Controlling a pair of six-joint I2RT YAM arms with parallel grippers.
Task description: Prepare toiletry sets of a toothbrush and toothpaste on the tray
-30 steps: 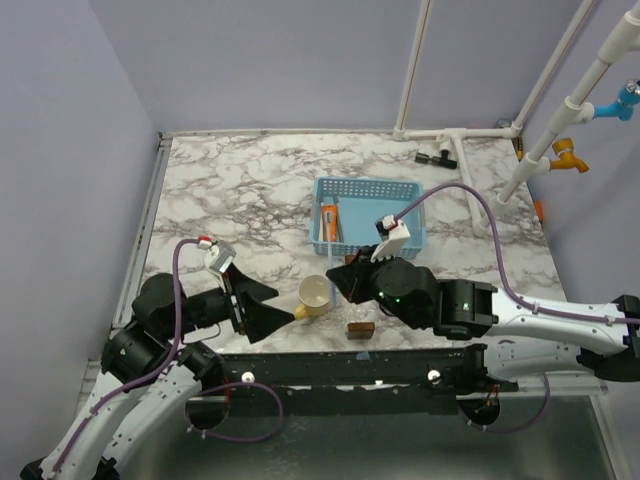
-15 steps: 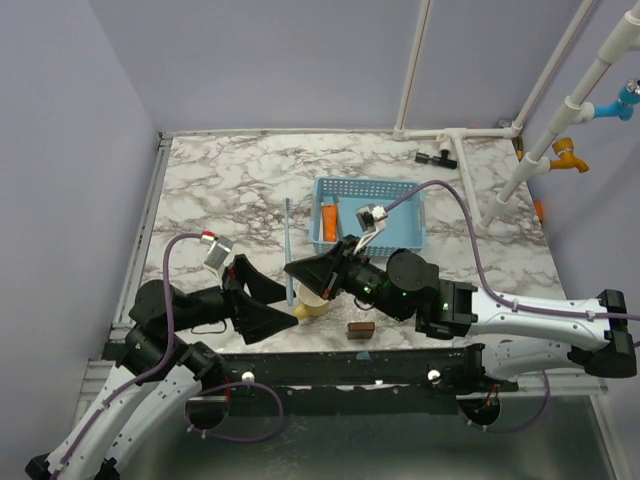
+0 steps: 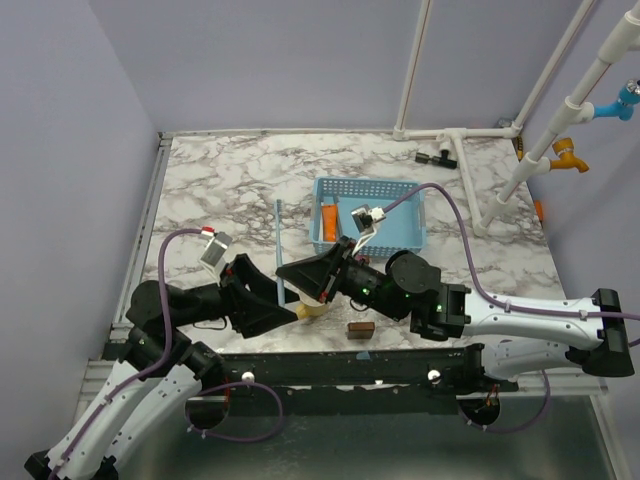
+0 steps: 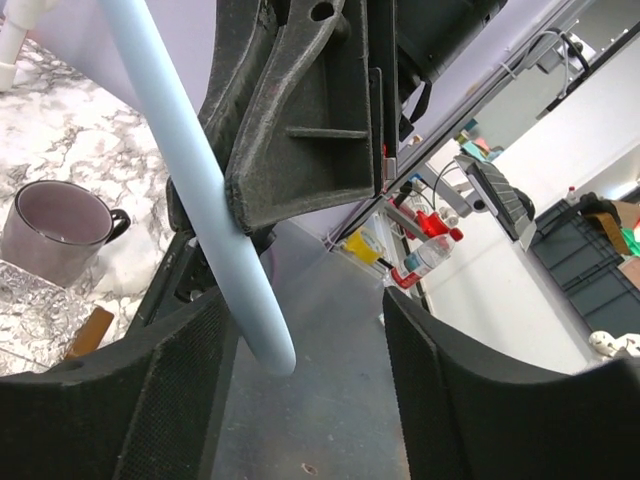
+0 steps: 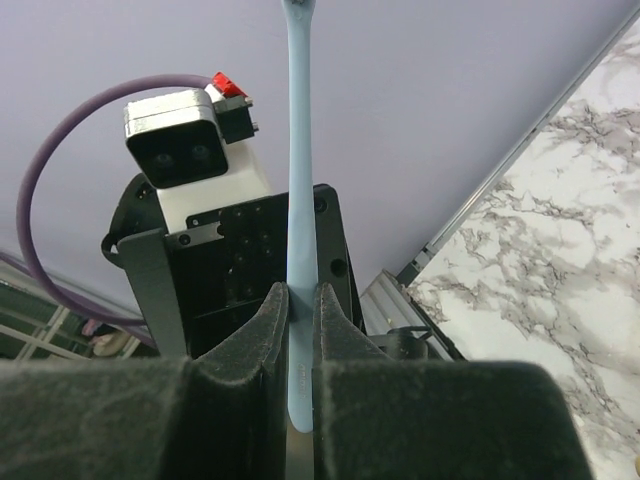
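I see a grey-veined marble table (image 3: 230, 180) boxed in by lavender walls (image 3: 280, 60). Print on the orange toothpaste (image 3: 328, 222) in the blue tray (image 3: 400, 190) is too small to read. My right gripper (image 5: 301, 295) pinches a slim pale-blue toothbrush (image 5: 300, 150) over the table's near edge. The left gripper (image 4: 305, 330) is spread wide either side of its blunt end.

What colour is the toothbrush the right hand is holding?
Light blue; the toothbrush shows best in the right wrist view.

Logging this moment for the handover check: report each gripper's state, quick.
Left gripper: open, holding nothing.
Right gripper: closed on the light blue toothbrush.
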